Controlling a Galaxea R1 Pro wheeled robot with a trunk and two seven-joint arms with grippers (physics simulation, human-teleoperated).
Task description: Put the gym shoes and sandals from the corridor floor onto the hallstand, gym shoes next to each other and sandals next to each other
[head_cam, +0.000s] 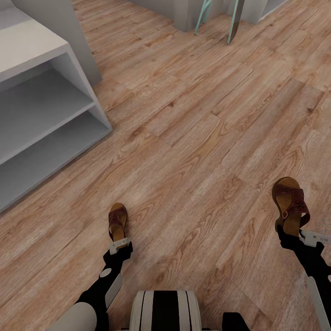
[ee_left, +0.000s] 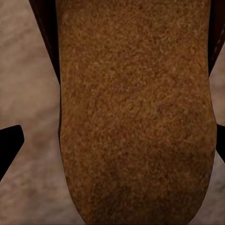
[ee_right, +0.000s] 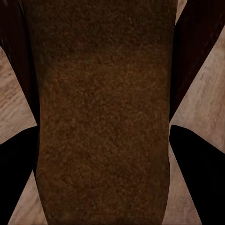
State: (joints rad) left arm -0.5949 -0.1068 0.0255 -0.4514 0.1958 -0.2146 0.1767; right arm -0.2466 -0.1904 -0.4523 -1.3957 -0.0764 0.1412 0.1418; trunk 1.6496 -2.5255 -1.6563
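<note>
Right tool grips a sandal over bare floor (head_cam: pixel 197 138); left tool is open around the other.

Teal chair legs (head_cam: pixel 216 18) at far grey wall (head_cam: pixel 184 11).

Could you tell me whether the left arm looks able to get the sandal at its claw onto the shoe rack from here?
Probably yes: the left claw is at one sandal, and open corridor floor leaves the way to the shoe rack free.

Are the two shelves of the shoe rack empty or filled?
Empty, as far as visible: both open shelves of the shoe rack show only bare grey surfaces. Its left part is cut off by the frame.
</note>
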